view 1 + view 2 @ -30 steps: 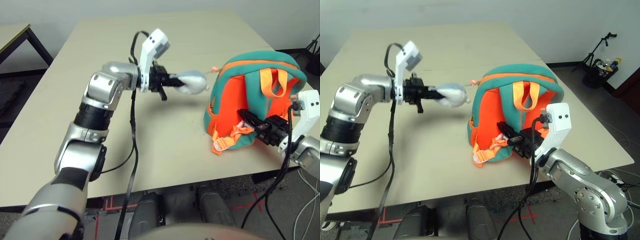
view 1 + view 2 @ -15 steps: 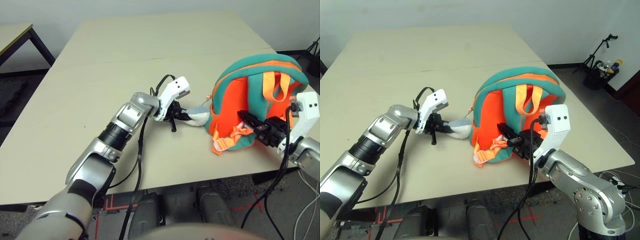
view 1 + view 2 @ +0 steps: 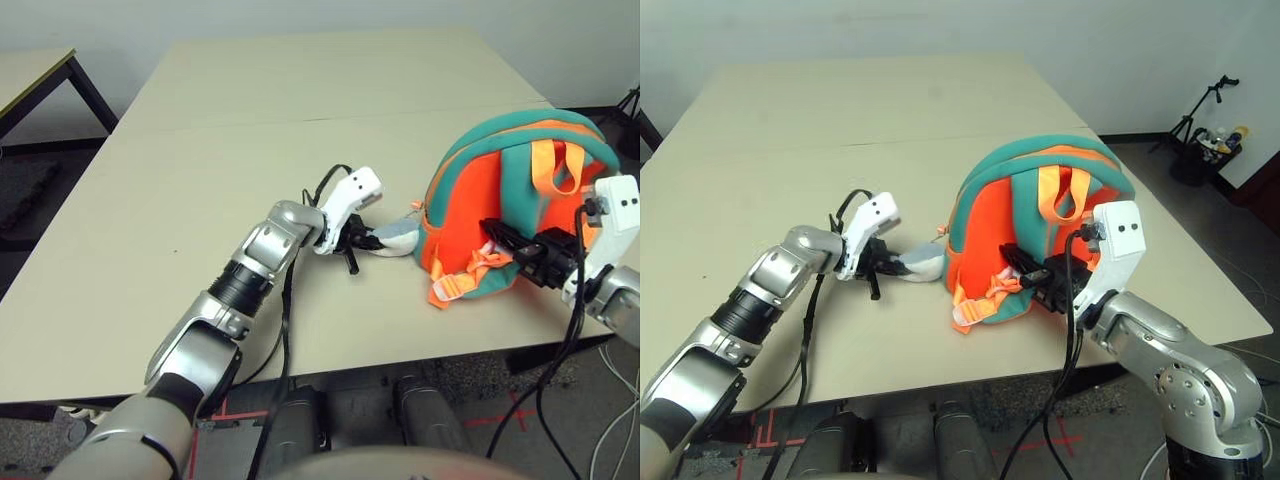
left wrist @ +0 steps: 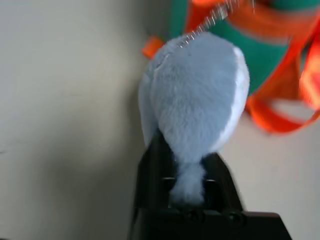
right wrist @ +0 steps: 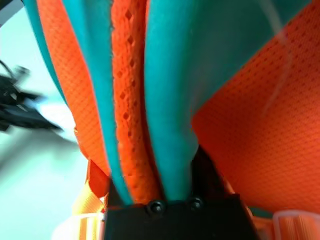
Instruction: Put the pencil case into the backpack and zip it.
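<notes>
The orange and teal backpack (image 3: 470, 200) stands upright on the table's right side, straps facing me. Its grey-and-white plush toy (image 3: 398, 238) lies on the table against the backpack's left side, hanging from a chain. My left gripper (image 3: 368, 240) lies low on the table with the toy (image 4: 200, 100) between its nearly shut fingers; small gaps show beside the toy's thin tail. My right gripper (image 3: 497, 232) is shut on a teal and orange padded strap (image 5: 150, 125) at the backpack's back panel. The pencil case is out of view.
The backpack stands close to the beige table's (image 3: 250, 130) front right corner. Black cables hang from both wrists. A second table (image 3: 30, 75) stands at the far left, and a tripod stand (image 3: 1205, 110) is on the floor at the right.
My left arm brought the plush toy down from mid-air over the table to the tabletop beside the backpack, and its fingers are still nearly shut. The right gripper stayed on the backpack.
</notes>
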You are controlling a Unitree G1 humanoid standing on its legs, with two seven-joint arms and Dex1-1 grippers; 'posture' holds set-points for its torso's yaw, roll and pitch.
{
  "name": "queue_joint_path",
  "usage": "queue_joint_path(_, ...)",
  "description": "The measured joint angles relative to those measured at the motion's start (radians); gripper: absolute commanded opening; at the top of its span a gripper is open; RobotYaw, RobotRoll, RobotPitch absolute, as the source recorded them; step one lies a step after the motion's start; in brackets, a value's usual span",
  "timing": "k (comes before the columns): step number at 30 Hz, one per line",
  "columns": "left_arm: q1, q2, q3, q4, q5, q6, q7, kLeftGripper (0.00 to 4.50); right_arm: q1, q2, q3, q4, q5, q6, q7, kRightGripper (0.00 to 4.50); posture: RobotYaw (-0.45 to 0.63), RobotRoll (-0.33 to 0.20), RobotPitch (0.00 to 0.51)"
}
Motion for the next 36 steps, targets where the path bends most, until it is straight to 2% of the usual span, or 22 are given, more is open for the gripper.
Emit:
queue_joint_path(2,-0.013,0.064,0.097,-0.100,-0.078,0.142,0.002,2.72,0.013,-0.026,-0.052,-0.001,0.045,0.035,-0.013,2.76,-0.14,0.000,0.004)
queue_joint_path(7,0.008,0.336,0.366,-0.310,-0.293,0.510,-0.049,4.37,0.061,-0.181,-0.246,0.004,0.239,0.166,-0.053,4.35,-0.09,0.000,0.000)
queue_joint_path(9,0.073,0.401,0.472,-0.327,-0.364,0.600,-0.058,4.44,0.105,-0.260,-0.358,0.027,0.361,0.220,-0.057,4.43,-0.08,0.000,0.000)
queue_joint_path(11,0.177,0.465,0.562,-0.317,-0.380,0.630,-0.037,4.44,0.190,-0.335,-0.491,0.082,0.493,0.285,-0.052,4.43,-0.06,0.000,0.000)
queue_joint_path(13,0.218,0.467,0.616,-0.312,-0.368,0.626,0.016,4.44,0.223,-0.396,-0.574,0.149,0.562,0.334,-0.040,4.43,-0.05,0.000,0.000)
queue_joint_path(16,0.258,0.438,0.673,-0.273,-0.307,0.551,0.134,4.44,0.226,-0.459,-0.669,0.262,0.575,0.360,-0.009,4.43,-0.04,0.000,0.000)
queue_joint_path(19,0.279,0.386,0.691,-0.216,-0.234,0.437,0.260,4.44,0.230,-0.469,-0.714,0.349,0.513,0.358,0.020,4.43,-0.04,0.000,0.000)
queue_joint_path(24,0.287,0.308,0.660,-0.141,-0.131,0.203,0.417,4.44,0.238,-0.466,-0.706,0.463,0.271,0.266,0.091,4.43,-0.03,0.000,0.000)
queue_joint_path(26,0.284,0.274,0.629,-0.094,-0.083,0.073,0.470,4.44,0.208,-0.446,-0.635,0.515,0.127,0.152,0.103,4.43,-0.03,0.000,0.011)
queue_joint_path(29,0.264,0.211,0.567,0.004,-0.025,-0.105,0.525,4.44,0.085,-0.372,-0.495,0.603,-0.037,-0.006,0.100,4.43,-0.05,0.000,0.027)
queue_joint_path(34,0.243,0.125,0.505,0.167,0.023,-0.350,0.563,4.44,-0.109,-0.267,-0.274,0.747,-0.261,-0.212,0.105,4.43,-0.04,0.000,0.039)
queue_joint_path(36,0.241,0.085,0.500,0.241,0.041,-0.480,0.591,4.44,-0.205,-0.203,-0.216,0.804,-0.322,-0.280,0.106,4.43,-0.03,0.000,0.041)
